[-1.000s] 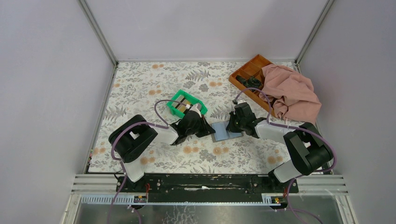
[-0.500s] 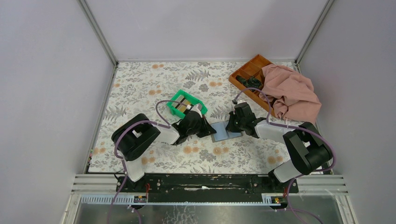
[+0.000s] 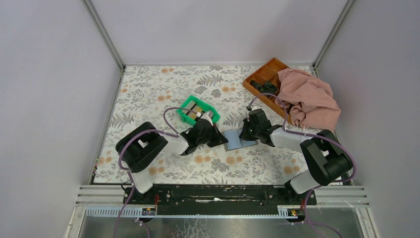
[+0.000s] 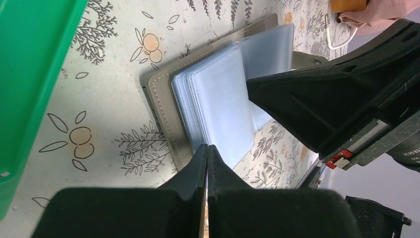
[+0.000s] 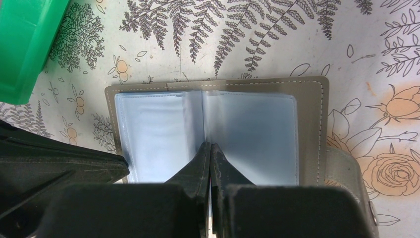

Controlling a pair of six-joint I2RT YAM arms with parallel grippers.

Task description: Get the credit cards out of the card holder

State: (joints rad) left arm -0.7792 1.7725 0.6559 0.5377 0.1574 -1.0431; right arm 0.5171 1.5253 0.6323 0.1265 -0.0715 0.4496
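The card holder (image 3: 236,141) lies open on the floral table between my two grippers. Its pale blue clear sleeves (image 5: 252,134) show in the right wrist view and in the left wrist view (image 4: 218,104). No card shows in them. My left gripper (image 4: 207,147) is shut, its tips at the holder's left edge (image 3: 224,140). My right gripper (image 5: 210,145) is shut, its tips on the holder's centre fold (image 3: 243,136). Several credit cards (image 3: 199,113) lie in the green bin (image 3: 189,102).
The green bin (image 4: 29,64) stands just behind my left gripper (image 5: 25,44). An orange-brown compartment tray (image 3: 261,74) with dark items is at the back right. A pink cloth (image 3: 309,99) lies partly over it. Walls close the table on three sides.
My left gripper has shifted slightly to the left. The card holder and my right gripper have not moved.
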